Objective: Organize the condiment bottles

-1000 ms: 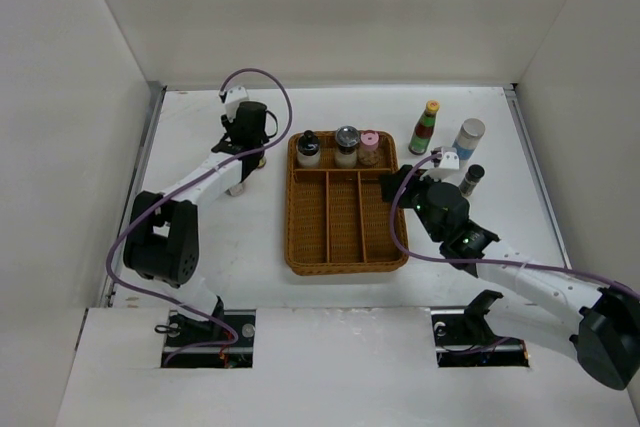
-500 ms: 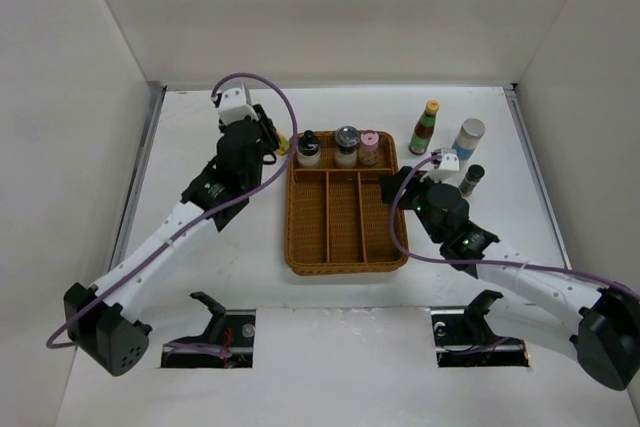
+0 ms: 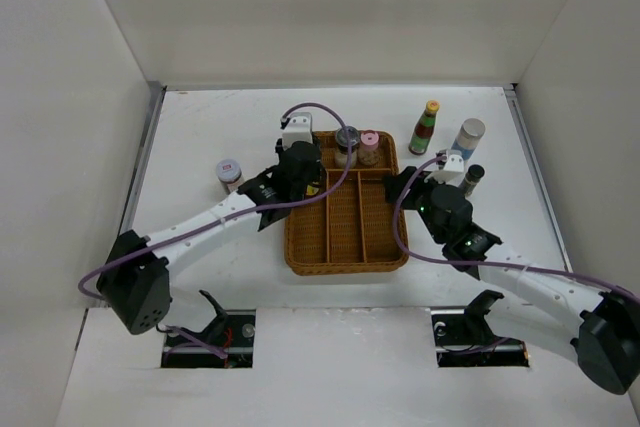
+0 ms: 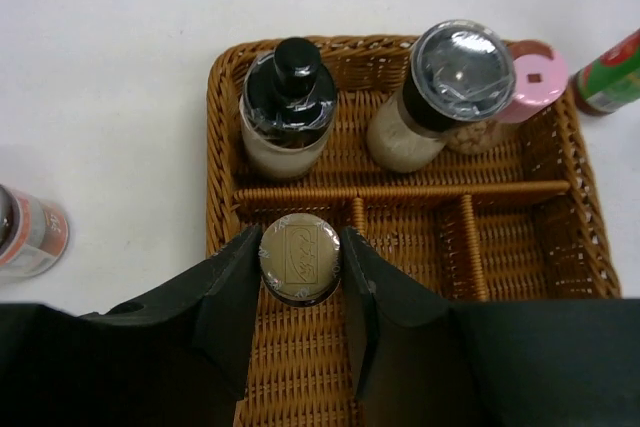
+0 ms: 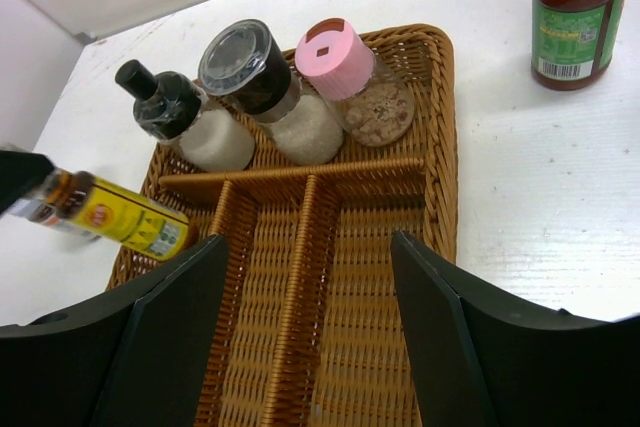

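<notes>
Brown wicker was used for the tray point(image 3: 345, 267), which was split into one wide part at the back and three long parts in front. Three things were stood in a row in the back part: a black-topped shaker point(image 4: 288, 107) on the left, a silver-lidded jar point(image 4: 450, 77) in the middle and a pink-lidded jar point(image 4: 535, 82) on the right. The silver-lidded jar and the pink-lidded jar were touching.

A brown bottle with a yellow label point(image 5: 128, 219) was gripped near its top by the left gripper point(image 4: 300, 242), with the jaws closed tight on both sides of the cap. It was held tilted over the left long part of the tray. Whether it was touching the wicker could not be told.

The jaws of the right gripper point(image 5: 308, 242) were spread wide, and nothing was held between them. This gripper was hung over the right side of the tray.

A small jar point(image 3: 229, 174) was left on the white table point(image 3: 200, 117), to the left of the tray. To the right of the tray, a green bottle with a yellow cap point(image 3: 425, 127), a white and blue tube point(image 3: 468, 137) and a dark shaker point(image 3: 472, 179) were stood near each other.
</notes>
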Controlling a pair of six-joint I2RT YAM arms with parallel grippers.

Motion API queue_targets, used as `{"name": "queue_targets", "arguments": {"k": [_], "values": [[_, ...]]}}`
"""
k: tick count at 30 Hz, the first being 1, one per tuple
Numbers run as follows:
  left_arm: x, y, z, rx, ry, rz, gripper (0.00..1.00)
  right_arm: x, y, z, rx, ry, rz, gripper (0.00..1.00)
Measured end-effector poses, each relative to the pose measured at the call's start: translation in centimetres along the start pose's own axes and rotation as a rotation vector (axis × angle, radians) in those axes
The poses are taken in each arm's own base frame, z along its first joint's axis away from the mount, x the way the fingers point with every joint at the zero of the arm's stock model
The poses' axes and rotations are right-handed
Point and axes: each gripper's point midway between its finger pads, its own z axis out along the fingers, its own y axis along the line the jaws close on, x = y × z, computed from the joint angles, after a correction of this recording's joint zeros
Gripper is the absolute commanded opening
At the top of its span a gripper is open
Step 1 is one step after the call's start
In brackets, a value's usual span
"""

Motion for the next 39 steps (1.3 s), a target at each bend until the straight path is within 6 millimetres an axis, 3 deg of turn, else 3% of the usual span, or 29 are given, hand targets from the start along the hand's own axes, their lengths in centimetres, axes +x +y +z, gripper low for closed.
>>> {"name": "queue_targets", "arguments": {"k": [12,16,23,27,30,34,36,39], "values": [[2.5,0.3,2.6,-0.025,0.046,0.019,0.16,-0.2,-0.1,0.0,0.003,-0.005,0.003,0.72],[3.4,0.5,3.1,-0.035,0.049,0.027,0.27,-0.2,-0.1,0.0,0.003,-0.005,0.003,0.73],[3.2,0.3,3.2,-0.03,0.029,0.012,0.7,-0.2,-0.1,0.0,0.003,-0.005,0.003,0.74],[2.7,0.3,3.0,-0.026,0.016,0.008,0.8,-0.2,-0.1,0.0,0.003,-0.005,0.003,0.74],[1.5,0.6,2.0,-0.021,-0.01,-0.002,0.82,-0.2,-0.1,0.0,0.003,-0.005,0.003,0.74],[-2.1,1.6,-0.3,-0.013,-0.085,-0.053,0.83,-0.2,-0.1,0.0,0.003,-0.005,0.003,0.74],[-4.0,3.1,-1.7,-0.032,-0.141,-0.093,0.83,-0.2,-0.1,0.0,0.003,-0.006,0.004,0.74],[-5.8,6.8,-2.9,-0.114,-0.207,-0.148,0.83,-0.4,-0.1,0.0,0.001,-0.01,0.007,0.75]]}}
